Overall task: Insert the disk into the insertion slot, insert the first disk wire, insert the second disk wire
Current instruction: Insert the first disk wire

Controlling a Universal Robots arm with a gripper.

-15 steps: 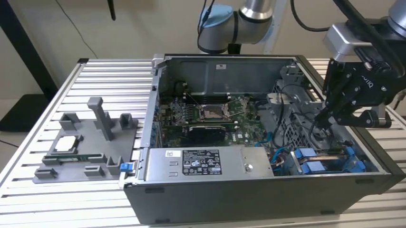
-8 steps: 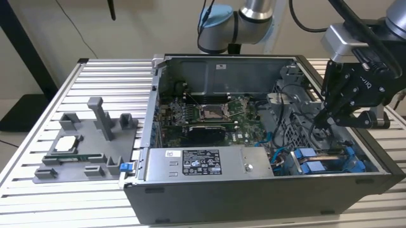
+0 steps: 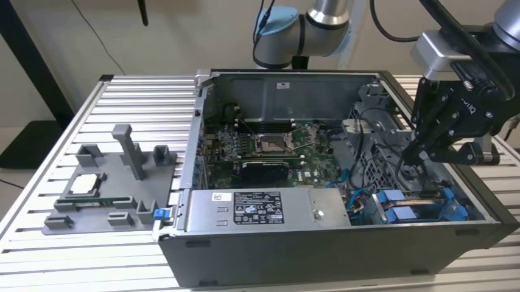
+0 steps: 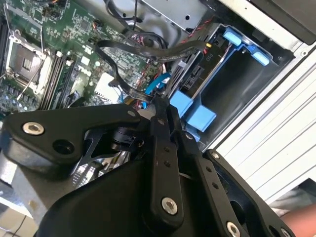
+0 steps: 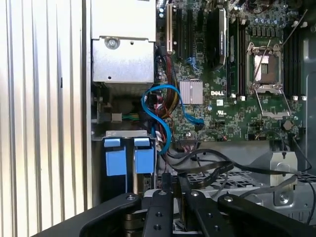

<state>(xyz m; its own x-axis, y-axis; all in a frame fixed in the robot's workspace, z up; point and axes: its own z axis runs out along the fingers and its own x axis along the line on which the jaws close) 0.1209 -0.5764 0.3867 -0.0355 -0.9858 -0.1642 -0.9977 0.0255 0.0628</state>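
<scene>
The disk (image 5: 143, 159) is judged to be one of two blue carriers seated side by side in the drive cage (image 4: 237, 89). This is at the case's near corner, on the exterior view's right. Its long axis runs into the cage toward that right. The gripper (image 3: 413, 157) hangs just to the far side of the disk, above the cage. Its fingers are drawn narrow, seemingly pinching a black wire (image 4: 121, 85). The motherboard (image 3: 268, 143) lies further left.
</scene>
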